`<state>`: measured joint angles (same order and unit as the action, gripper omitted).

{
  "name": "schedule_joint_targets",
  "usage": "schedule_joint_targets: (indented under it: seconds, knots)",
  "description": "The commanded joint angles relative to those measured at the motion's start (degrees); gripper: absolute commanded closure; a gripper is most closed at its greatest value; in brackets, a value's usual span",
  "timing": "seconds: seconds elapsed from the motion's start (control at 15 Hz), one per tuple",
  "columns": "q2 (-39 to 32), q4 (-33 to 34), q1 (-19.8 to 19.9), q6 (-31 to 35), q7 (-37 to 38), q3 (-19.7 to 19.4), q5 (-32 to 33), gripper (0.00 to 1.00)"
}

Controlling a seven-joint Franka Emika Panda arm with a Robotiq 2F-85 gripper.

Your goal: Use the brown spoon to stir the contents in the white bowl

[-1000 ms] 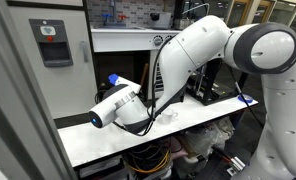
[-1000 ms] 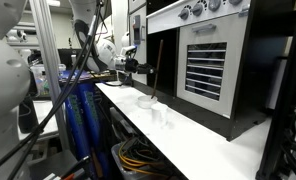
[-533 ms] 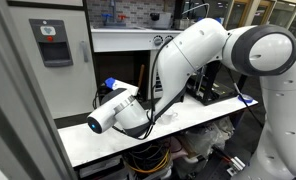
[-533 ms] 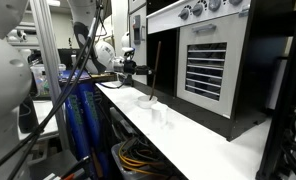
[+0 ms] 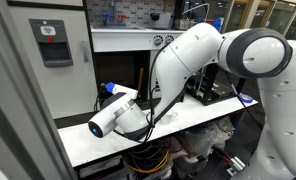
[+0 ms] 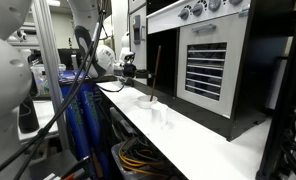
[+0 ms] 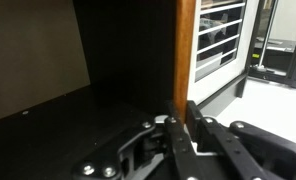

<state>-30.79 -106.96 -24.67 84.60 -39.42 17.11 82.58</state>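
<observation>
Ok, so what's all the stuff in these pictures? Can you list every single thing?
brown spoon: one, orange-brown, upright, pinched in the claw
white bowl: one, white, on the table near the spoon's lower end
small cup: one, pale and see-through, on the table next to the bowl
table: one, white top
oven: one, black and silver, alongside the table
grey cabinet: one, grey, past the table's far edge
cables: a bunch, orange and black, under the table
robot arm: one, white, reaching over the table
claw: one, black, shut on the brown spoon
</observation>
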Motion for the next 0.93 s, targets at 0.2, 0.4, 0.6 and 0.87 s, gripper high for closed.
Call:
schedule_joint_targets:
  seconds: [0.2,0.4,0.6,0.87]
  knots:
    - [-0.59,0.64,0.28,-0.89,-3.44,-0.46,2.19,0.97]
    - [-0.91,0.76,0.26,-0.43,-3.55,-0.54,3.52,0.97]
    - [-1.62,1.15,0.25,-0.15,-3.10,-0.60,4.53,0.97]
    - [-2.99,1.57,0.15,0.29,-3.13,-0.33,4.95,0.97]
